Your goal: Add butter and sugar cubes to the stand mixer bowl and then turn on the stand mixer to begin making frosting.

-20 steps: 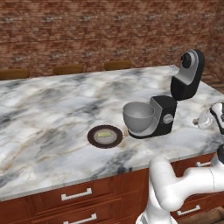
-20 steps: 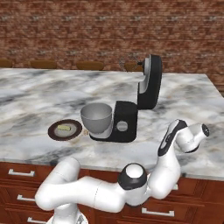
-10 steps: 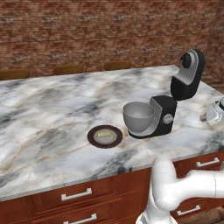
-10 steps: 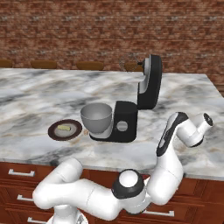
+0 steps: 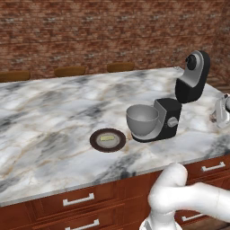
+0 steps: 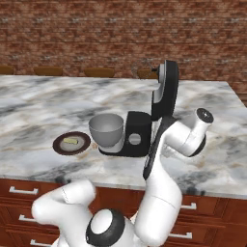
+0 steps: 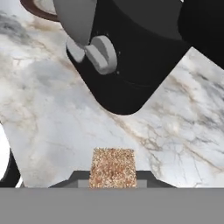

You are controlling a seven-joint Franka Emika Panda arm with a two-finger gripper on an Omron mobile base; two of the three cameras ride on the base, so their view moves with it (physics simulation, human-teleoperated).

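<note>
Sugar cube (image 7: 113,168) between fingers (image 7: 142,176)

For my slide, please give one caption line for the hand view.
Gripper holds a brown sugar cube above the marble counter, facing the stand mixer.

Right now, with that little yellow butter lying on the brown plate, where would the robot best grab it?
Probably from straight above, fingers across the short sides: the butter lies flat as a low block in the shallow plate, whose rim would likely hinder a sideways approach.
</note>
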